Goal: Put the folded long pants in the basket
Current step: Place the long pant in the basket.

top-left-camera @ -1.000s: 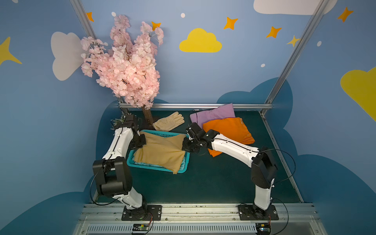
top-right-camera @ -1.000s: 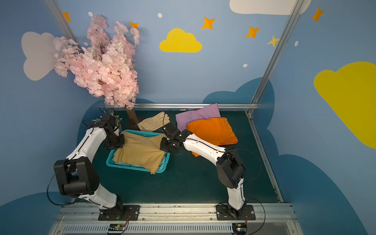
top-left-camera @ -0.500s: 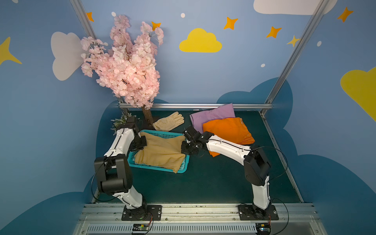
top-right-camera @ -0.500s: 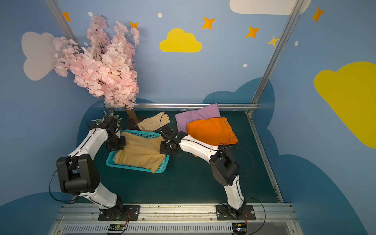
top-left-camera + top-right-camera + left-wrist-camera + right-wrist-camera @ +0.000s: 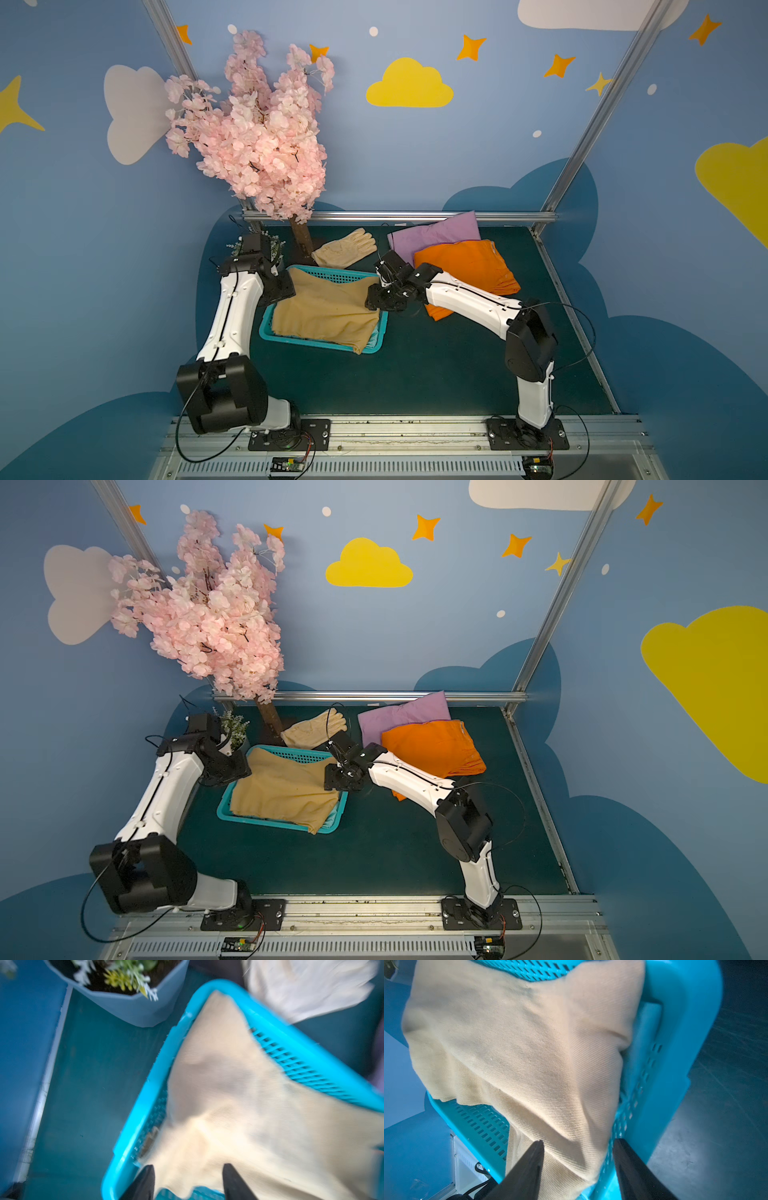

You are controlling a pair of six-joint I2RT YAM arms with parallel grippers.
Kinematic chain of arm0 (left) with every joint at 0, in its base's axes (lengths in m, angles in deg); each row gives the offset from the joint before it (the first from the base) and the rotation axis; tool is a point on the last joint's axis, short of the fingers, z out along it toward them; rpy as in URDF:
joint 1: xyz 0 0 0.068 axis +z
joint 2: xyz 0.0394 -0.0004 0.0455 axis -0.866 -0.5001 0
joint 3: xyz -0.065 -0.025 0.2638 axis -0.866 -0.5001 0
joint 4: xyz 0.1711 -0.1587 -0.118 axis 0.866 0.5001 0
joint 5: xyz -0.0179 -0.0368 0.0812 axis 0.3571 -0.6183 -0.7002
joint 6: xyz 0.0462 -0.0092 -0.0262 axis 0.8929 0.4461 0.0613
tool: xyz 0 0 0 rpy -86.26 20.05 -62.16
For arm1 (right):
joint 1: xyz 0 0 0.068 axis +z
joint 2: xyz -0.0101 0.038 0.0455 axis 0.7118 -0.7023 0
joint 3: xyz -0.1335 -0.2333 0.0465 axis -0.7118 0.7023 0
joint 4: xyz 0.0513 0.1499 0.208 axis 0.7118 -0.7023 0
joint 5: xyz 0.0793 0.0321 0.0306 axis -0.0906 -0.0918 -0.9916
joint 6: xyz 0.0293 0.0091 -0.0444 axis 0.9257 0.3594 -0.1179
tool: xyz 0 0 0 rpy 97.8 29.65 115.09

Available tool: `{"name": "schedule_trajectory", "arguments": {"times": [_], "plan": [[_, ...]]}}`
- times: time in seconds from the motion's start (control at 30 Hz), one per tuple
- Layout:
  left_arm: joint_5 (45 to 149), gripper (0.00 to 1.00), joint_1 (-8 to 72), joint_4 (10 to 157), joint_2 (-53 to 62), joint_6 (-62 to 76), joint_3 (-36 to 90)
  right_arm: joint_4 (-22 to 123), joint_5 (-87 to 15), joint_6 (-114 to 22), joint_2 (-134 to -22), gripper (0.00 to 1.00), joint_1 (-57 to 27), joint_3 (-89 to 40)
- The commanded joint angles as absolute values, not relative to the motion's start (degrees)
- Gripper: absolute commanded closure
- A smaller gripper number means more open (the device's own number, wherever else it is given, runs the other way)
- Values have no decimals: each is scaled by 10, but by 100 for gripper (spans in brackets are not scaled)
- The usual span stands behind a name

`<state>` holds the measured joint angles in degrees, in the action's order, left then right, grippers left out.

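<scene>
Down at the front, both arm bases sit on the metal rail [image 5: 399,432], and the arms reach forward over the dark green table [image 5: 415,374]. Next up is the basket [image 5: 332,276], left of centre on the mat, and the tan pants [image 5: 328,309] are spread right across it, rumpled, not flat! One near corner hangs over the near rim, and the right edge lies inside the right-hand wall. The left gripper [image 5: 188,1165] is at the basket's far left corner with its fingers [image 5: 143,1184] spread, cloth lying under the gap and nothing pinched, though that view is blurred. Across the way, the right gripper [image 5: 578,1140] is at the basket's right wall, fingers [image 5: 529,1167] parted as well, straddling the tan fabric's edge inside the rim, and not clamped on it. Going further back, the orange pants [image 5: 469,266] lie folded on the mat to the right, with the right arm crossing above their near corner. They overlap the near edge of the lilac pants [image 5: 432,235], which reach the back rail. A cream glove [image 5: 345,251] lies just behind the basket. A small potted plant [image 5: 124,991] stands near the left gripper, and the pink blossom tree [image 5: 257,137] rises at the back left.
</scene>
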<state>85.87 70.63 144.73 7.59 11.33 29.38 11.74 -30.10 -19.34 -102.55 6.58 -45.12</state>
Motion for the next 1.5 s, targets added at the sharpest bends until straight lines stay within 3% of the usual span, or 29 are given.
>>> {"name": "schedule_trajectory", "arguments": {"times": [0.0,0.13,0.73,0.9,1.03,1.23,1.47], "plan": [[977,59,701,1445,120,108,258,89,-308,-209,-1019,42,27,-477],[1031,75,695,1412,139,88,194,83,-370,-242,-1064,43,3,-532],[919,77,694,1400,105,95,142,29,-364,-249,-1196,45,12,-672],[900,80,694,1398,84,99,136,40,-368,-250,-1211,66,14,-687],[871,83,697,1408,59,95,136,45,-373,-243,-1216,100,13,-692],[856,86,706,1414,51,92,137,61,-332,-292,-1160,100,19,-657],[862,90,706,1414,44,90,127,212,-197,-292,-1016,100,29,-446]]}}
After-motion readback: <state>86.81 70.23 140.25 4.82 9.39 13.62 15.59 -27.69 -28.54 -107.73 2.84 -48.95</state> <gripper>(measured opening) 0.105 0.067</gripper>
